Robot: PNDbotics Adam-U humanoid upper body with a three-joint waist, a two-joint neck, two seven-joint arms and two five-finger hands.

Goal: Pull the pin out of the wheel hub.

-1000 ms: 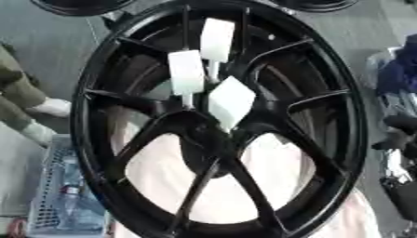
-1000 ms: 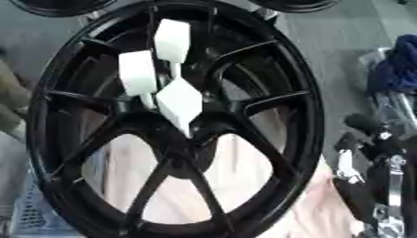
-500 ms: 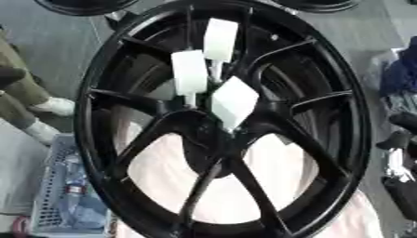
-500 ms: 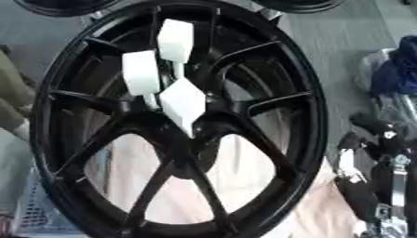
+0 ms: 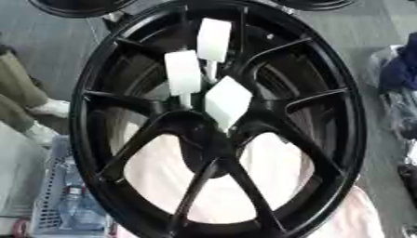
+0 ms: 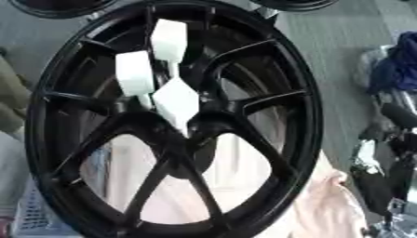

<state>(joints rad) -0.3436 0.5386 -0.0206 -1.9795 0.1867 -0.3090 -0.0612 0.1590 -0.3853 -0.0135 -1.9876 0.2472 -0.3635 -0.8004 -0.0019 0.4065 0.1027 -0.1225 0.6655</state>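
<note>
A large black wheel hub (image 5: pixel 90 93) with forked spokes fills both views and lies on a pale pink cloth (image 5: pixel 163 172). Three white pins with block-shaped heads stick out around its centre: one at the top (image 5: pixel 214 39), one to the left (image 5: pixel 183 73) and a diamond-turned one lowest (image 5: pixel 227 101). My right hand (image 6: pixel 376 183), black with silver parts, shows at the lower right in the right eye view. It is off the rim, its fingers are relaxed and it holds nothing. The left hand is out of sight.
A plastic basket (image 5: pixel 49 195) holding a bottle stands at the lower left. A person's leg and pale shoe (image 5: pixel 45 109) are beside the rim on the left. Blue cloth and bags (image 6: pixel 399 65) lie at the right. More black wheels (image 5: pixel 77 7) sit at the top.
The three pins stand as they did. My right hand has slid slightly toward the right edge, away from the rim.
</note>
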